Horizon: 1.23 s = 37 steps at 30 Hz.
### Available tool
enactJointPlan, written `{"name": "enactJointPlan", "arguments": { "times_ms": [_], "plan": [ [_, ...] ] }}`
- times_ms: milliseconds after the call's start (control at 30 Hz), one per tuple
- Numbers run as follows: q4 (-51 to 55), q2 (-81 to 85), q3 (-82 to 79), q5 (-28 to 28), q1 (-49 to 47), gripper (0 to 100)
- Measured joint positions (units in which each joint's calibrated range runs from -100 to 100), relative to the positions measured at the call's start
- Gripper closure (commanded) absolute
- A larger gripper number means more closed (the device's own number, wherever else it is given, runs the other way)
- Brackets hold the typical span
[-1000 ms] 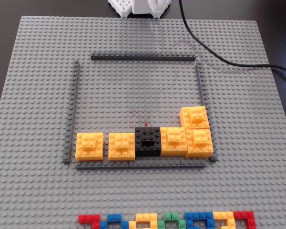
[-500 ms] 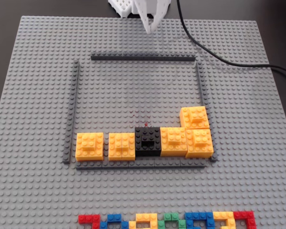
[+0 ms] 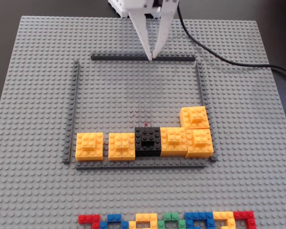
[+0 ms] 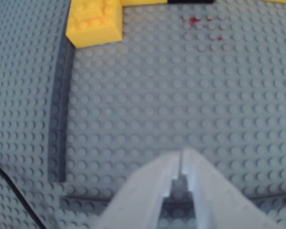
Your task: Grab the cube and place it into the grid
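Observation:
Several yellow-orange cubes with a raised brick on top sit inside the grid [image 3: 75,109] along its near strip: one at the left [image 3: 89,145] and three clustered at the right [image 3: 194,117]. My white gripper [image 3: 151,57] hangs over the grid's far strip, fingers meeting at the tips and holding nothing. In the wrist view the gripper [image 4: 182,153] is shut above the bare baseplate. A cube [image 4: 94,21] shows at the top left beside the grid's side strip [image 4: 62,105].
A black block [image 3: 148,140] and a flat-topped yellow block [image 3: 121,146] stand in the same row. A multicoloured brick row [image 3: 167,222] lies at the near edge. A black cable [image 3: 219,52] crosses the far right corner. Small red marks [image 4: 195,21] dot the baseplate.
The gripper has come down from the far edge of the fixed view and now reaches the grid's far strip. The blocks have not moved.

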<state>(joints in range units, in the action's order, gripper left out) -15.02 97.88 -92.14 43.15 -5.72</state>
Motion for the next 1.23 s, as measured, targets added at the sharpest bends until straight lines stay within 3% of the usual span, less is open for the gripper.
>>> {"name": "enactJointPlan", "arguments": {
  "times_ms": [1233],
  "plan": [
    [-2.44,0.0,-7.24,-0.1,0.87,100]
  ]
}}
